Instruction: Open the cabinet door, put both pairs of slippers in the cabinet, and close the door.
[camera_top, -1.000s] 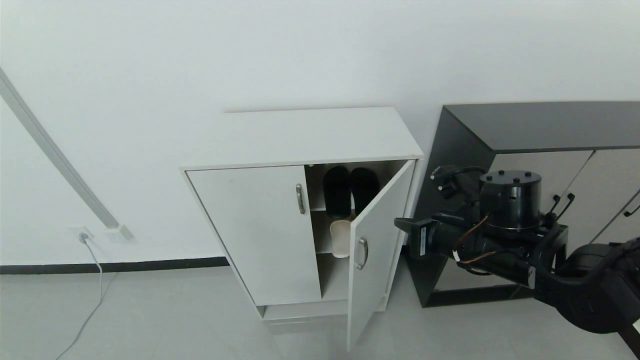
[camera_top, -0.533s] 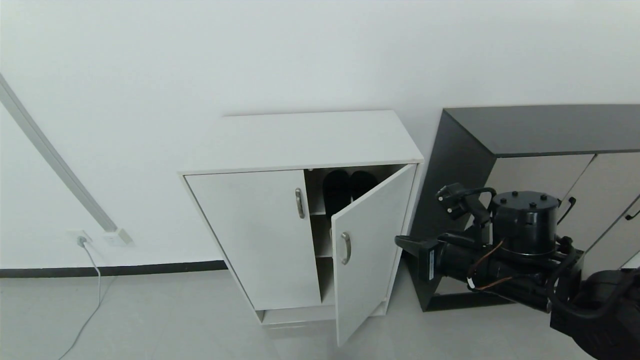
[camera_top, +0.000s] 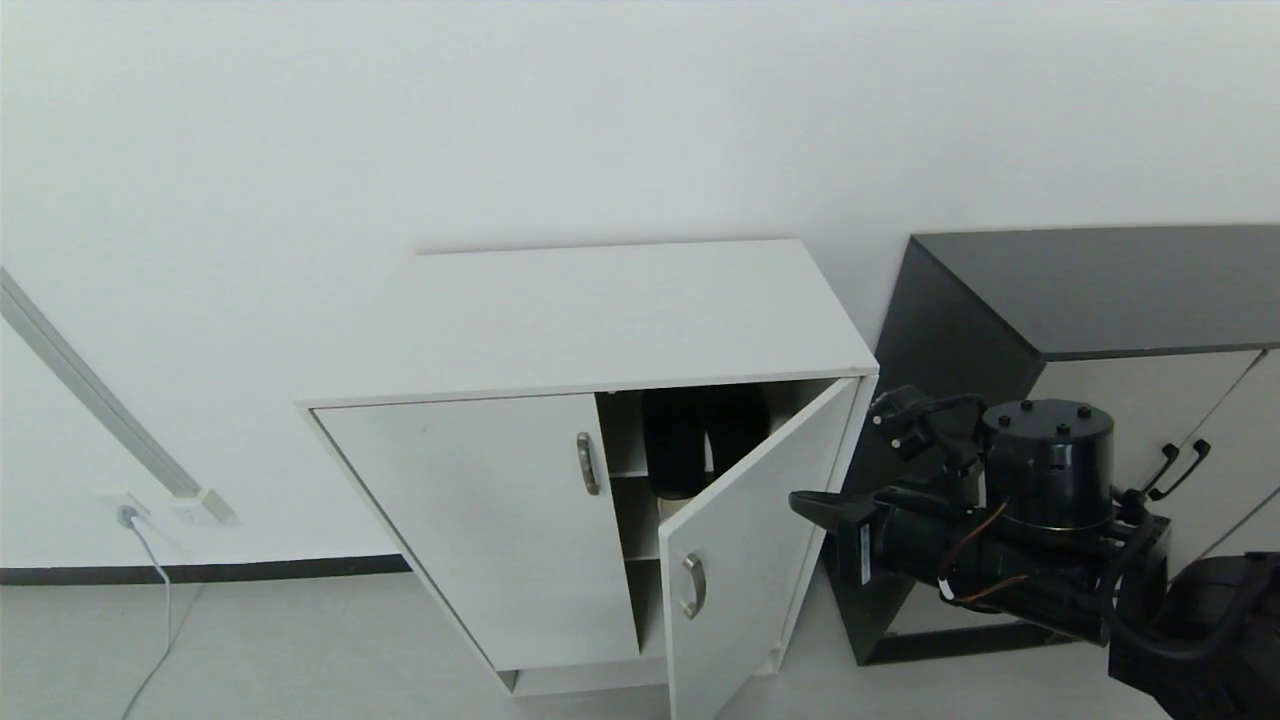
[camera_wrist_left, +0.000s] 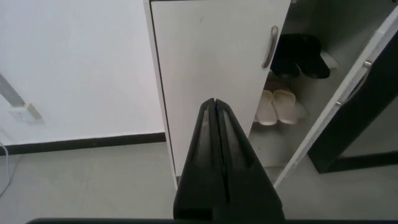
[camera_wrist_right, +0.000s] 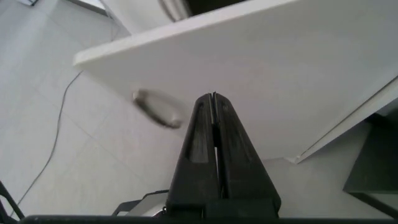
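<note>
Two pairs — black slippers (camera_wrist_left: 303, 55), beige slippers (camera_wrist_left: 278, 106) — are shelved | door (camera_top: 745, 540) is best pushed flush by right gripper (camera_top: 798, 499), fingers pressed together, at its 3 o'clock | left gripper (camera_wrist_left: 214, 104) likewise pinched, empty.

The floor (camera_top: 250, 650) is carrying a white cabinet (camera_top: 620, 310), which is standing against the wall ahead of the left fingers (camera_wrist_left: 208, 143). A dark sideboard (camera_top: 1100, 290) is standing on the floor next to it, with the right fingers (camera_top: 812, 503) lying between the 2 pieces. Inside the cabinet, beyond the left fingers, 2 black slippers (camera_wrist_left: 303, 55) are sitting on the upper shelf (camera_wrist_left: 329, 60). 2 cream slippers (camera_wrist_left: 278, 106) are resting on the lower shelf (camera_wrist_left: 300, 116).
</note>
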